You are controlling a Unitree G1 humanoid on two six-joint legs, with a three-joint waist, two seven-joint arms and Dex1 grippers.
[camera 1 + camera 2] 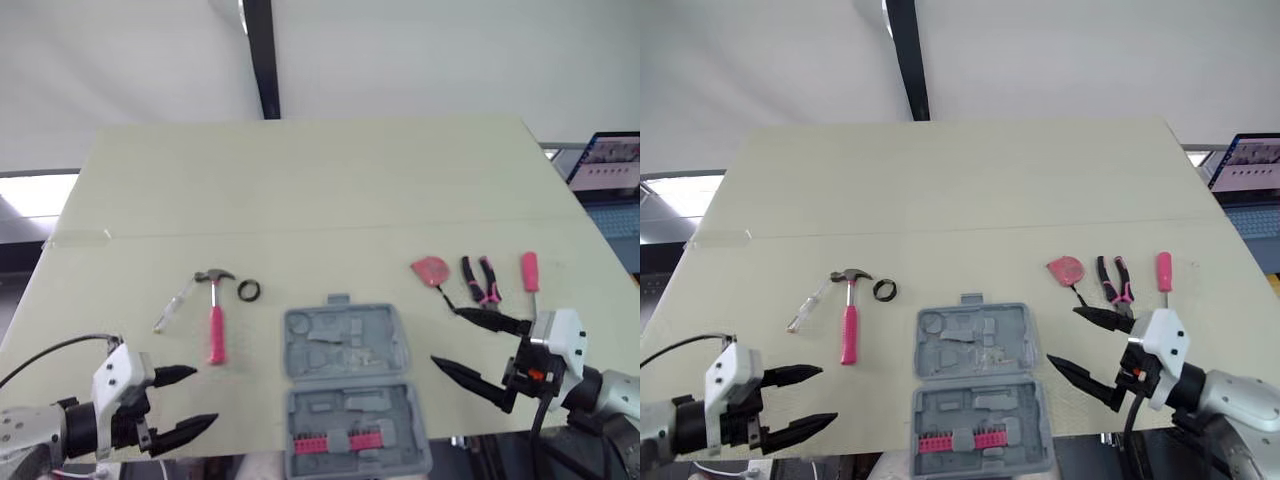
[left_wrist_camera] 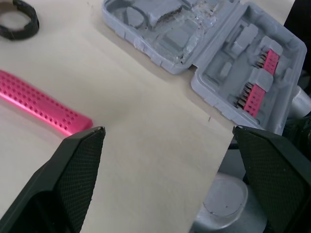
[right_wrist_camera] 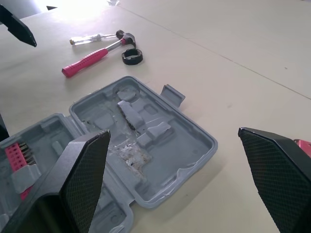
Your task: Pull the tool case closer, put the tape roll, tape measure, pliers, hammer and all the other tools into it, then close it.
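Tool case lies open and flat at the near edge of the counter, between the two arms. Its two halves are hinged side to side, so the opened case runs near to far, with the latch tab on the far edge. The near half holds a pink bit rack; the far half is bare moulding.

Left end effector hovers low over the counter's near left corner, fingers spread wide, holding nothing.
- Clear-handled screwdriver: lies diagonally, shaft toward the hammer's head.
- Hammer: long axis near to far, pink handle toward the robot, head at the far end.
- Tape roll: flat, just beside the hammer head, left of the case.

Right of the case:
- Tape measure: pink, with a dark strap trailing toward the robot.
- Pliers: long axis near to far.
- Pink screwdriver: handle far, shaft toward the robot.

Right end effector sits just near of these three, fingers wide apart and empty.

Judgement: the case looks near enough, and loading has not begun. The next move is likely the tape roll, taken by the left arm. That calls for one finger inside the ring and one outside, keeping clear of the hammer head.
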